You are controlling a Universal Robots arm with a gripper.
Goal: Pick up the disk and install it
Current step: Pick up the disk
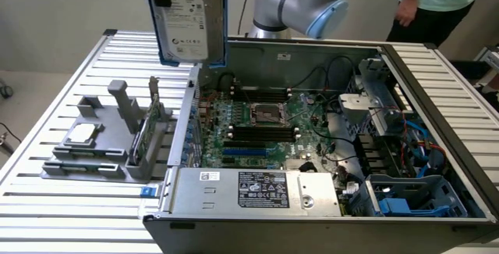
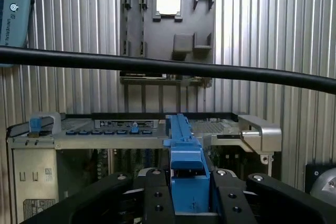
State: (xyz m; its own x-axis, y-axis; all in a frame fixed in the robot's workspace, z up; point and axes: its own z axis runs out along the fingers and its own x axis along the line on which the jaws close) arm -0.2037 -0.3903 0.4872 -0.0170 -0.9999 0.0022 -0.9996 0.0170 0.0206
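Slatted metal surface [image 1: 70, 219] carries an open computer case [image 1: 296, 58]. Above the case's edge, the gripper [image 2: 190, 198] is clamped on the disk [image 1: 187, 26], which hangs upright.

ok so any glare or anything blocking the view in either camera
exterior view: soft even light, no glare on the disk, its top cropped by the frame edge; wrist view: a black cable crosses the frame, and the chip glares white
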